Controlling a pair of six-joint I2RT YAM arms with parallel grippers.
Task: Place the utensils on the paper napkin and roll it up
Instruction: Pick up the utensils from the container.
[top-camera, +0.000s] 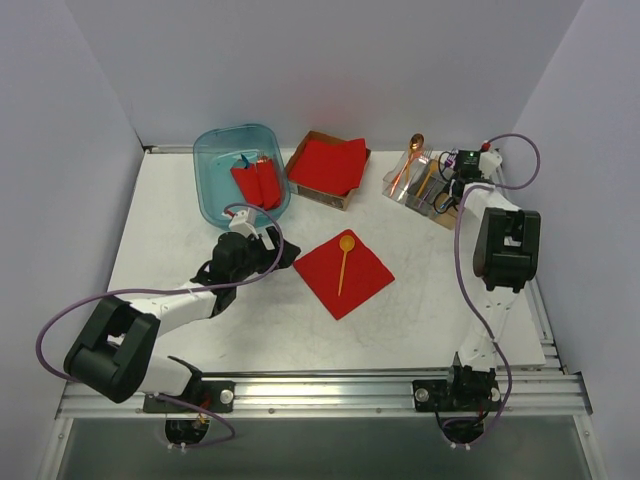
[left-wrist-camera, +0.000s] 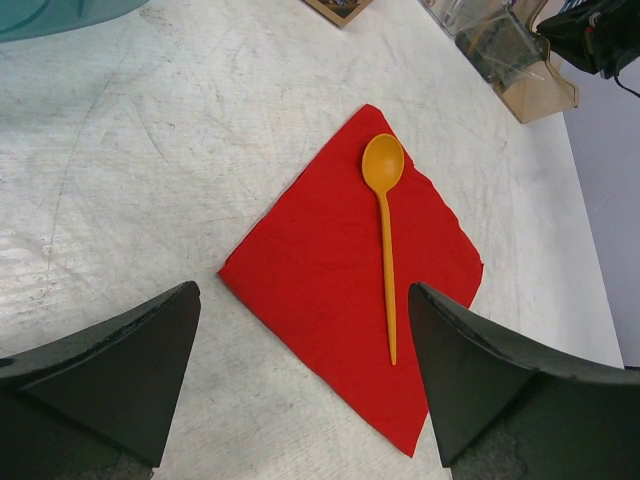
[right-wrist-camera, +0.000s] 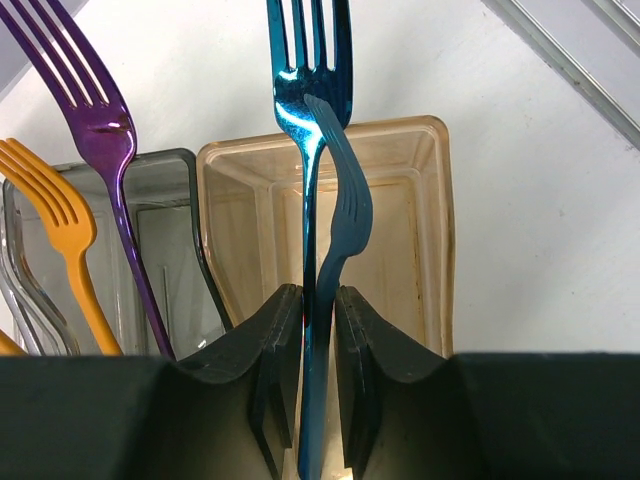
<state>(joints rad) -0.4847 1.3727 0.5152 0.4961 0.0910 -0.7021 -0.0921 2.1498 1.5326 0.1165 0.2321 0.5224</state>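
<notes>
The right gripper (right-wrist-camera: 318, 380) is closing on the blue fork (right-wrist-camera: 310, 150) between its fingers, with a purple fork (right-wrist-camera: 105, 120) just beside them. The left gripper (left-wrist-camera: 302, 300) is spread wide, and the napkin (left-wrist-camera: 320, 270) with the spoon (left-wrist-camera: 385, 230) on it lies ahead between its fingers.

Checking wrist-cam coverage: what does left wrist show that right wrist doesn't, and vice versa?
Left wrist only: the flat red paper napkin, the slim orange plastic spoon lying on it, and the open left gripper facing it.
Right wrist only: the shiny blue metal fork between the right gripper's closing fingers, plus a purple fork and an orange fork standing in the holder.
Both: the compartmented clear-and-tan plastic utensil holder and the white table.
</notes>
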